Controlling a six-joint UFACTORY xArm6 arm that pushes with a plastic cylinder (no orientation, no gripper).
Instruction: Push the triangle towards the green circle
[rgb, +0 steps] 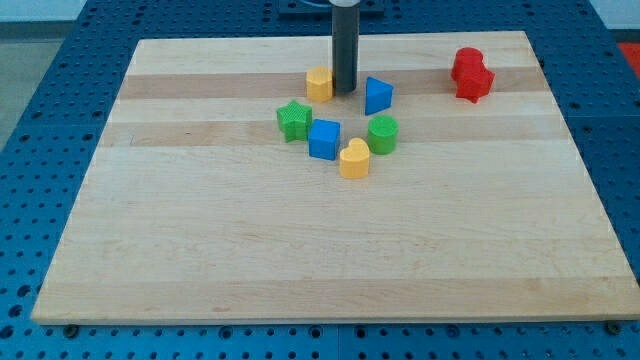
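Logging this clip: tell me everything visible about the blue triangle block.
The blue triangle is a small, matte, plastic-looking wedge resting flat on the wooden board, up near the view's top centre. My tip stands just to its left, very close; contact is unclear. The green circle sits just below it, apart.

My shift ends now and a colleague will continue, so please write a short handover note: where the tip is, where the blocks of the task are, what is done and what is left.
My tip rests on the board between the yellow block on the view's left and the blue triangle on the view's right, close to both.
The green circle lies just below the triangle in the view, with a small gap between them.
Done: the tip stands next to the triangle.
Left: push the triangle down the view across that gap to the green circle.
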